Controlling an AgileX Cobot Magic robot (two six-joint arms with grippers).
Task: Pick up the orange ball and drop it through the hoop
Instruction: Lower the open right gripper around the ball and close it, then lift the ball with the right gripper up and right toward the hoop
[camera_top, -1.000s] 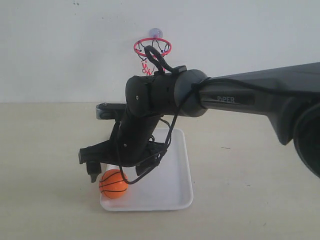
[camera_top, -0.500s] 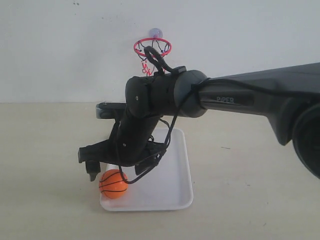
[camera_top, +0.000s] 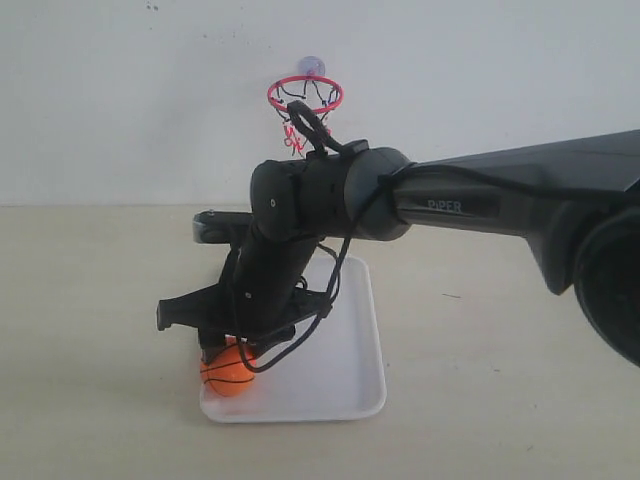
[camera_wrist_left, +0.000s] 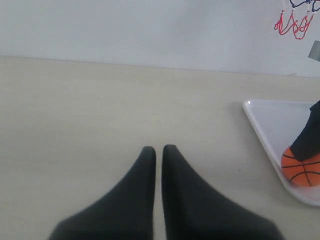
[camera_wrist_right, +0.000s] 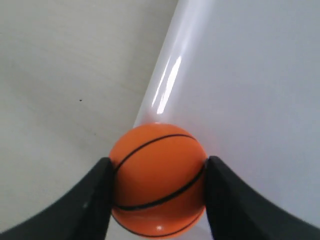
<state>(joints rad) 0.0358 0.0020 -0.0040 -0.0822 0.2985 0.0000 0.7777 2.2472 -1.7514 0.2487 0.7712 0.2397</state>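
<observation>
The orange ball (camera_top: 225, 372) lies in the near left corner of the white tray (camera_top: 345, 370). My right gripper (camera_top: 222, 350) has come down over it. In the right wrist view its two black fingers (camera_wrist_right: 97, 192) press against opposite sides of the ball (camera_wrist_right: 159, 177), so it is shut on the ball. The red-ringed hoop (camera_top: 305, 94) hangs on the back wall above the arm. My left gripper (camera_wrist_left: 159, 149) is shut with nothing in it, above bare table to the left of the tray (camera_wrist_left: 270, 120). The ball (camera_wrist_left: 301, 170) shows at the edge of that view.
The right arm's dark forearm (camera_top: 500, 200) stretches in from the right, across and above the tray. A pale wall (camera_top: 120, 100) rises behind the table. Red and black net strands (camera_wrist_left: 294, 25) hang in the left wrist view's corner.
The right gripper has closed from wide open around the ball, and its fingers now touch both sides. The ball has stayed in the tray corner.
</observation>
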